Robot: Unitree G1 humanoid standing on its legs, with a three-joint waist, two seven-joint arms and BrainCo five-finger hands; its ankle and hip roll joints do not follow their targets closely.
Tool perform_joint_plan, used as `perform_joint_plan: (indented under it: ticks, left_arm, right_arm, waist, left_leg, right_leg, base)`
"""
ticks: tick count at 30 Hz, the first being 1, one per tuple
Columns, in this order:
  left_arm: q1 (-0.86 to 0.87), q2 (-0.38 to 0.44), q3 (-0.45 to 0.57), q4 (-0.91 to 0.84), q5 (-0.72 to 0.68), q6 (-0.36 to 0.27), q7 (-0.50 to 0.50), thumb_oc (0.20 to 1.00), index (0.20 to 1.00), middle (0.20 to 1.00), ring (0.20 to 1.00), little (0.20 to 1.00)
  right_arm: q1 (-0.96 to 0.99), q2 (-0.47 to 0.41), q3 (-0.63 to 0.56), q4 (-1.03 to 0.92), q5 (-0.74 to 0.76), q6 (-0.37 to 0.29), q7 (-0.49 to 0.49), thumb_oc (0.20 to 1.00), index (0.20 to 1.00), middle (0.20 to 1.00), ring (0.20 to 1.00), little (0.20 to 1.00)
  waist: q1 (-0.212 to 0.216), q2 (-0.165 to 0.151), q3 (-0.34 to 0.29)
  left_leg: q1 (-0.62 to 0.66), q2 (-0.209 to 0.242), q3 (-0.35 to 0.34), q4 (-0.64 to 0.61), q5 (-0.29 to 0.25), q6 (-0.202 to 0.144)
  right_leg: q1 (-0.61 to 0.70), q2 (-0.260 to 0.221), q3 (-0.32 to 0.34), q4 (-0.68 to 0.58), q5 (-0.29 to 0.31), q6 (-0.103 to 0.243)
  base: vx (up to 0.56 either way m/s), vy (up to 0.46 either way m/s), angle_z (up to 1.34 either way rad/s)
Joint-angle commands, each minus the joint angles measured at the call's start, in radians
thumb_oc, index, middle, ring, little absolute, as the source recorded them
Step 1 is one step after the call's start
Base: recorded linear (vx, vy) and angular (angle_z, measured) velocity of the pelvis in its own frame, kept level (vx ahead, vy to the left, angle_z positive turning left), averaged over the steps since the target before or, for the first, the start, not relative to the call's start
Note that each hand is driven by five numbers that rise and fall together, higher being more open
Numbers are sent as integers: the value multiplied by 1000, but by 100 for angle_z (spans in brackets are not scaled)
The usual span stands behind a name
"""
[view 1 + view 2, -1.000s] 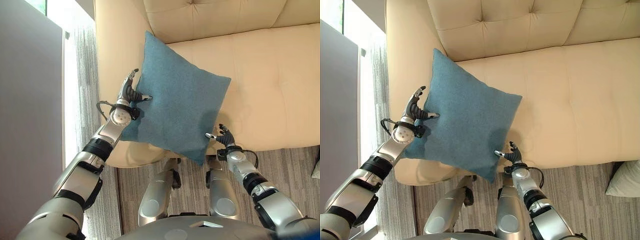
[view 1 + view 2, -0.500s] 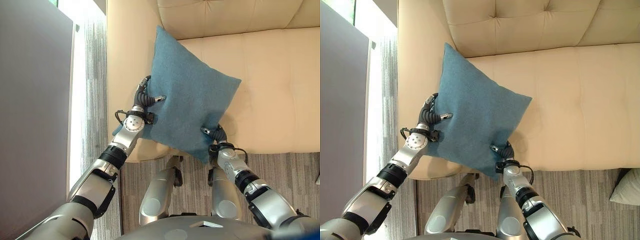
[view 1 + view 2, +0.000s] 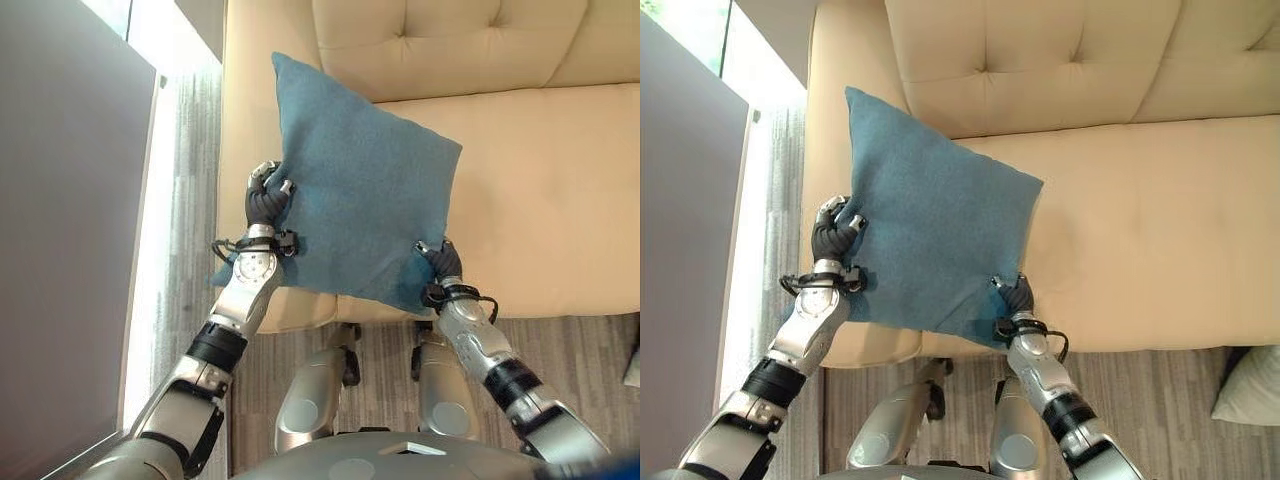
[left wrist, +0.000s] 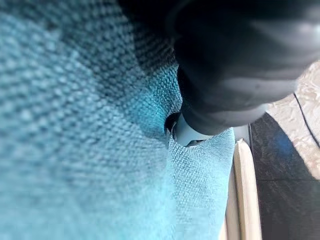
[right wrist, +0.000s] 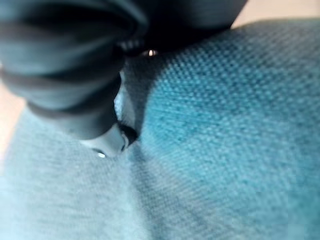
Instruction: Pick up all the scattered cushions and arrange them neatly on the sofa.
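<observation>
I hold a square teal-blue woven fabric cushion (image 3: 360, 200) between both my hands, over the left end of the cream leather sofa (image 3: 540, 200). My left hand (image 3: 264, 205) is at the cushion's left edge, and my fingers (image 3: 272, 182) there are curled onto the fabric, pinching it. My right hand (image 3: 440, 262) is at the cushion's lower right corner, near the sofa's front edge, with its fingers clenched into the cloth as well. In each wrist view the dark ribbed cover of the hand presses close against the teal weave, and the fabric puckers where a finger digs in.

The cushion stands tilted, one corner pointing up toward the sofa's tufted backrest (image 3: 450, 50) and armrest (image 3: 245, 90), its lower edge hanging over the front of the seat. Most of its face lies over the seat's left part, beside the armrest.

On the grey striped carpet (image 3: 1160, 410) to the right, a corner of a pale cushion (image 3: 1250, 385) shows at the edge of the right eye view.
</observation>
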Motion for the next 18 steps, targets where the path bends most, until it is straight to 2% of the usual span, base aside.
perform_joint_plan:
  ticks: [1,3,6,7,9,10,11,13,14,15,18]
  left_arm:
    - [-31,2,-37,-84,99,-77,-81,200,200,200,200,200]
    - [13,10,-28,-115,103,-77,-96,200,200,200,200,200]
    - [83,26,-10,-153,78,-72,-128,200,200,200,200,200]
    - [106,37,-8,-159,68,-69,-154,200,200,200,200,200]
    - [117,39,-8,-152,56,-65,-163,200,200,200,200,200]
    - [121,41,-6,-150,52,-64,-166,200,200,200,200,200]
    - [134,37,-8,-146,46,-65,-170,200,200,200,200,200]
    - [150,30,-9,-148,48,-62,-177,200,200,200,200,200]
    - [154,9,-18,-137,26,-69,-176,200,200,200,200,200]
    - [154,9,-18,-136,26,-69,-176,200,200,200,200,200]
    - [143,-15,-38,-117,8,-60,-178,200,200,200,200,200]
  right_arm:
    - [-93,65,-9,-128,-156,-132,57,200,200,200,200,200]
    - [-66,50,-34,-164,-186,-132,60,200,200,200,200,200]
    - [1,6,-84,-217,-275,-118,62,200,200,200,200,200]
    - [25,-20,-102,-231,-328,-109,67,200,200,200,200,200]
    - [32,-27,-104,-223,-334,-101,70,200,200,200,200,200]
    - [33,-27,-102,-220,-334,-100,72,200,200,200,200,200]
    - [30,-19,-100,-216,-341,-97,72,200,200,200,200,200]
    - [41,-21,-99,-217,-346,-98,75,200,200,200,200,200]
    - [53,-36,-101,-226,-354,-104,68,200,200,200,200,200]
    - [53,-36,-101,-226,-354,-104,68,200,200,200,200,200]
    - [65,-66,-112,-228,-365,-109,56,200,200,200,200,200]
  waist:
    - [0,-50,-75]
    - [-4,-56,-87]
    - [-12,-54,-96]
    - [-11,-45,-105]
    - [-5,-39,-116]
    - [1,-39,-126]
    - [20,-43,-135]
    - [30,-53,-147]
    - [29,-53,-154]
    - [28,-52,-154]
    - [11,-52,-151]
  left_leg:
    - [34,-13,-29,114,-181,-10]
    - [58,-14,-21,114,-187,-2]
    - [115,2,-24,94,-179,10]
    - [129,19,-28,86,-169,6]
    - [138,35,-25,79,-161,-2]
    - [144,45,-18,74,-159,-9]
    - [152,66,-2,68,-153,-28]
    - [145,84,3,70,-137,-52]
    - [136,129,-9,68,-101,-88]
    - [137,130,-11,67,-100,-88]
    - [119,173,-35,105,-83,-110]
  right_leg:
    - [31,-25,-42,-134,122,56]
    - [40,-20,-32,-120,113,60]
    - [53,16,13,-27,62,57]
    - [75,26,29,17,25,44]
    - [95,23,35,37,9,38]
    - [113,12,25,30,6,40]
    - [158,-17,-30,-8,11,46]
    - [186,-19,-67,-59,1,44]
    - [195,24,-76,-87,-14,21]
    - [196,25,-77,-88,-14,20]
    - [236,74,-105,-134,-32,-12]
  base:
    - [55,73,-28]
    - [32,57,-47]
    - [7,-30,-30]
    - [-28,-157,-25]
    - [1,-187,-10]
    - [-1,-297,-7]
    - [12,-323,-10]
    - [3,-443,-46]
    - [-2,-437,-38]
    - [9,-513,2]
    - [28,-331,28]
